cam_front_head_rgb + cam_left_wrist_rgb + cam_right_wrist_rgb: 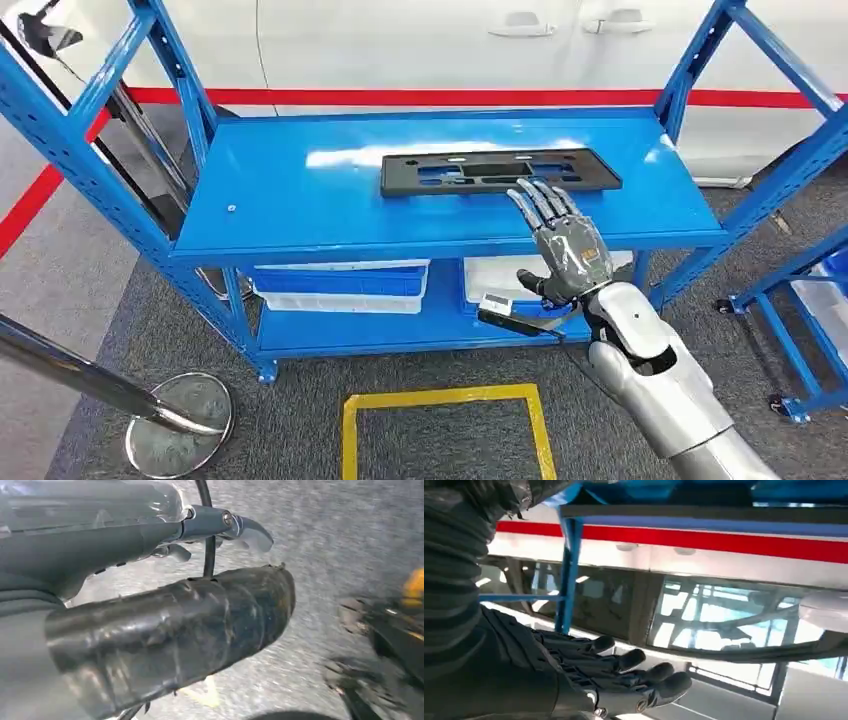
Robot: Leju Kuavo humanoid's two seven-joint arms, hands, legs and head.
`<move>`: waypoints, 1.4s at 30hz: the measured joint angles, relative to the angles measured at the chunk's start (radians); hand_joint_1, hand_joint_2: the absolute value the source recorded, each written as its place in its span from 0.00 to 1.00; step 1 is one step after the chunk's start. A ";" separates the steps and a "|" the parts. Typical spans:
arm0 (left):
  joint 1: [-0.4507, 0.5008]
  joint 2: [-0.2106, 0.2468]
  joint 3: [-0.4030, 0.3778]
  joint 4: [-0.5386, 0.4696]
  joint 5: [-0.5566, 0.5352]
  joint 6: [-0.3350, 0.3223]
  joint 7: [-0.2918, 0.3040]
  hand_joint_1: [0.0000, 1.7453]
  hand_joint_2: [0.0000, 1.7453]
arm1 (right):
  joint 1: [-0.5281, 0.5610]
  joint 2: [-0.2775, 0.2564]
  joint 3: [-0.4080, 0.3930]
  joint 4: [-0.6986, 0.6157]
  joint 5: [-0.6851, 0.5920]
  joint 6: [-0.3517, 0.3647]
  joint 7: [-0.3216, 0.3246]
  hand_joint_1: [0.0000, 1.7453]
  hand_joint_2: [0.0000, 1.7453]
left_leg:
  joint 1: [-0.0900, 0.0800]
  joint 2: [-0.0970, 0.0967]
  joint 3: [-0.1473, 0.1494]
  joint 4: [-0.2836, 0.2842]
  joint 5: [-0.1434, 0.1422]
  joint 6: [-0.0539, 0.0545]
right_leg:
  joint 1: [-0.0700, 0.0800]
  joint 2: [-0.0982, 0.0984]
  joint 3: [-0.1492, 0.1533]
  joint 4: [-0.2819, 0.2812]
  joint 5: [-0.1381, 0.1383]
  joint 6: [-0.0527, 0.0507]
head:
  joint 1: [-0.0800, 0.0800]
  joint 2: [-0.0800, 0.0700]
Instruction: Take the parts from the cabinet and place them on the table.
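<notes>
A flat black plastic part with several cut-outs lies on the top shelf of the blue metal cabinet. My right hand hovers just in front of the part near the shelf's front edge, fingers straight and spread, holding nothing. The right wrist view shows those fingers stretched out flat and empty. My left hand hangs over grey carpet in the left wrist view, thumb and a finger extended, with nothing in it.
The lower shelf holds blue and white bins. A white car stands behind the cabinet, with a red barrier belt in front of it. A chrome stand base sits at left, a yellow floor square in front, another blue rack at right.
</notes>
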 joint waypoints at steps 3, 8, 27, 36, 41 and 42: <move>0.000 0.000 0.000 0.000 0.000 0.000 0.000 0.00 0.00 | -0.006 0.000 0.001 0.006 0.000 0.000 0.001 0.00 1.00 | 0.001 0.001 0.026 -0.014 -0.011 0.019 | -0.003 -0.002 -0.089 0.164 -0.043 0.007 | 0.001 0.000; 0.000 0.000 0.000 0.000 -0.001 0.000 -0.001 0.00 0.00 | -0.005 0.000 0.001 0.027 0.000 0.007 0.003 0.00 1.00 | -0.008 -0.004 0.068 -0.014 -0.049 0.024 | -0.002 -0.003 -0.203 0.236 -0.025 0.005 | 0.001 0.000; -0.002 0.003 0.000 0.002 -0.002 0.001 -0.003 0.00 0.00 | -0.022 0.010 0.002 0.100 0.008 0.018 0.017 0.00 1.00 | -0.021 -0.003 -0.033 0.000 0.001 0.005 | 0.017 0.006 -0.021 -0.002 0.017 -0.040 | 0.001 0.000; -0.005 0.002 0.000 0.003 -0.003 0.004 -0.004 0.00 0.00 | -0.030 0.013 0.002 0.193 0.009 0.010 0.024 0.00 1.00 | -0.015 -0.003 0.024 -0.025 0.000 0.038 | 0.002 0.001 -0.182 0.285 -0.108 0.006 | 0.002 0.000; 0.003 0.002 0.000 0.003 -0.003 0.004 -0.004 0.00 0.00 | -0.016 0.013 0.002 0.235 0.007 0.003 0.024 0.00 1.00 | -0.014 -0.002 0.062 -0.020 -0.042 0.024 | -0.007 -0.007 -0.110 0.024 0.088 0.006 | 0.002 0.000; -0.002 0.002 0.000 0.003 -0.003 0.004 -0.005 0.00 0.00 | -0.018 0.015 0.002 0.253 0.008 0.003 0.024 0.00 1.00 | -0.015 -0.002 0.071 -0.017 -0.045 0.019 | 0.004 -0.010 -0.121 0.016 0.053 0.003 | 0.001 0.000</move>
